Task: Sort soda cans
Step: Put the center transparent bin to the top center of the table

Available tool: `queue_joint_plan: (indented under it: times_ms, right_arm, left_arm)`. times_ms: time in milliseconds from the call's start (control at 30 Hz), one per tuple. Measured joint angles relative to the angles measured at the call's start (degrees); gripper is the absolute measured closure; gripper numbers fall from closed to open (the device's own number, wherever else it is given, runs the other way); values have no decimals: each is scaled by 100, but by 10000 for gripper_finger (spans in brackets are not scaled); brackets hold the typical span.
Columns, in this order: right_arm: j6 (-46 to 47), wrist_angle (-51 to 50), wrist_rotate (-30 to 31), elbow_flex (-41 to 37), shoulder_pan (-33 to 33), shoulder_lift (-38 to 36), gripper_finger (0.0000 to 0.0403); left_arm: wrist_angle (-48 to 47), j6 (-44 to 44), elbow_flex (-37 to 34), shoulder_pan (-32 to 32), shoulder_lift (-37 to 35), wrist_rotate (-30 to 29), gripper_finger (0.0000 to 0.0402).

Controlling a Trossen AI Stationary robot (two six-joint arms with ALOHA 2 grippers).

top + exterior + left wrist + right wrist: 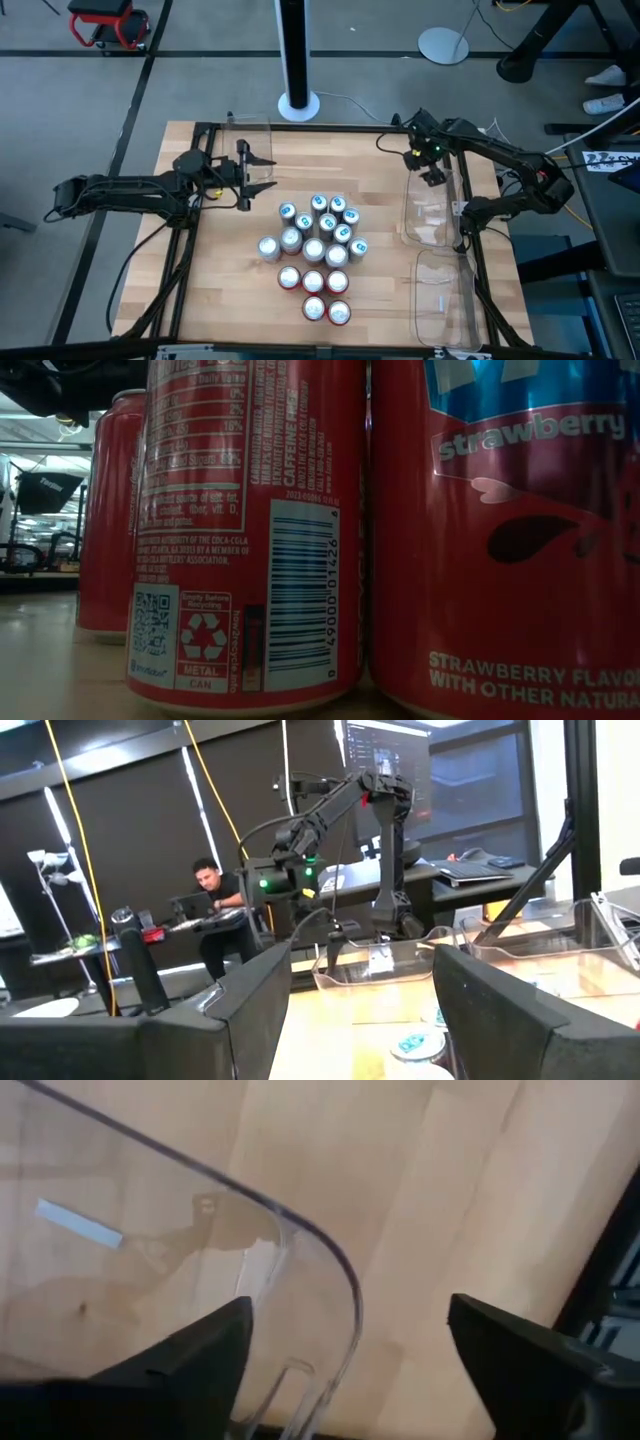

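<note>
The soda cans [315, 255] stand upright in a tight cluster at the table's middle: teal-blue ones [328, 215] at the far side, silver-grey ones [298, 245] in the middle, red ones [318, 297] nearest. The low view is filled by the red cans [250, 530], standing on their bases. My left gripper [244, 175] [365, 1020] is open, left of the cluster, pointing toward the table's right; can tops [415, 1045] show just beyond its fingers. My right gripper [432, 172] [350, 1360] is open and points down over the far corner of a clear tub [340, 1285].
Two clear plastic tubs lie along the table's right side, one farther [432, 215] and one nearer [445, 300]. Another clear tub [250, 135] sits by the left gripper at the far left. A person [215, 885] sits in the room beyond the table. Bare wood lies near left of the cans.
</note>
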Motion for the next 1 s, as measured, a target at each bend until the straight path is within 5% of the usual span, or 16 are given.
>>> queue_joint_plan:
  times_ms: [533,1000]
  right_arm:
    - [-188,417,-199,-3,4,0,381]
    - [-346,1259,-254,643,2,0,396]
  left_arm:
    - [-11,153,0,0,2,0,169]
    - [-15,165,0,4,2,0,169]
